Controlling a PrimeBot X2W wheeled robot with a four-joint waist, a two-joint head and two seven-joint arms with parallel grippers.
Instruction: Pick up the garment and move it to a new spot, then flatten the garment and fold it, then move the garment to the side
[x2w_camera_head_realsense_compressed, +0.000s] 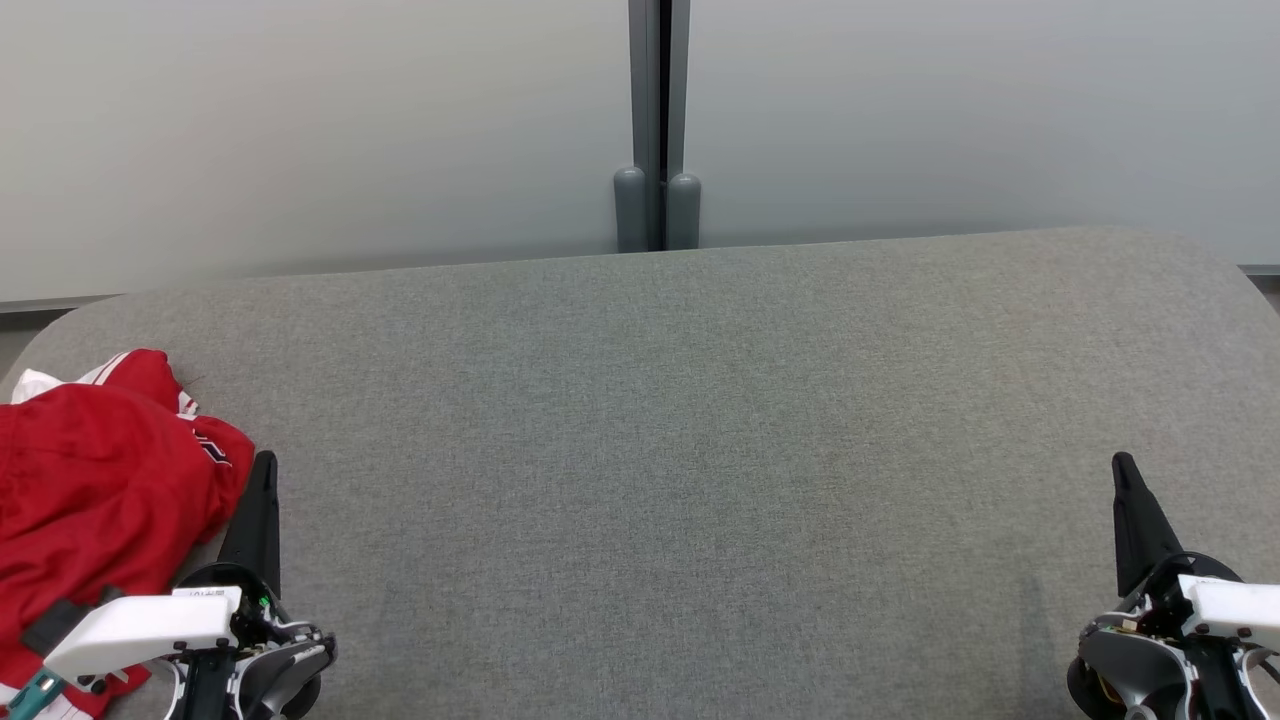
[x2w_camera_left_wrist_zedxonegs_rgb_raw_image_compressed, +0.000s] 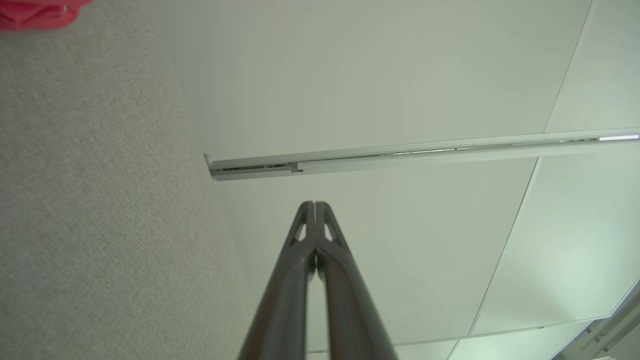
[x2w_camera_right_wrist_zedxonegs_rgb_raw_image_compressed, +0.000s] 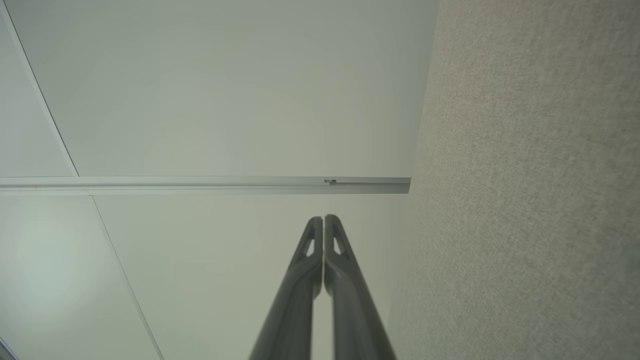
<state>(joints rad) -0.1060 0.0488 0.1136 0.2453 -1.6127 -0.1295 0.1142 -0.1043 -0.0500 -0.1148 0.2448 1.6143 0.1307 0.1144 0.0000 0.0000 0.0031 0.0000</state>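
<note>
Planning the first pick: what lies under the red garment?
The red garment lies crumpled on the grey fabric surface. Anything beneath its folds is covered; the arm of the left gripper overlaps its near edge.

Red cloth garment (x2w_camera_head_realsense_compressed: 90, 480); matt, coarse grey fabric tabletop (x2w_camera_head_realsense_compressed: 700, 450).

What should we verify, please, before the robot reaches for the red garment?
1. Target found: the red garment lies crumpled at the left end of the grey surface: ok.
2. Ready to grasp: the left pincer is shut and empty beside the garment: not ok, open it first.
3. Second arm: the right pincer is shut and empty at the far right: not ok.
4. New spot: bare fabric lies between the pincers: ok.
5. Whole garment on the surface: its left part runs out of the head view: cannot tell.
</note>
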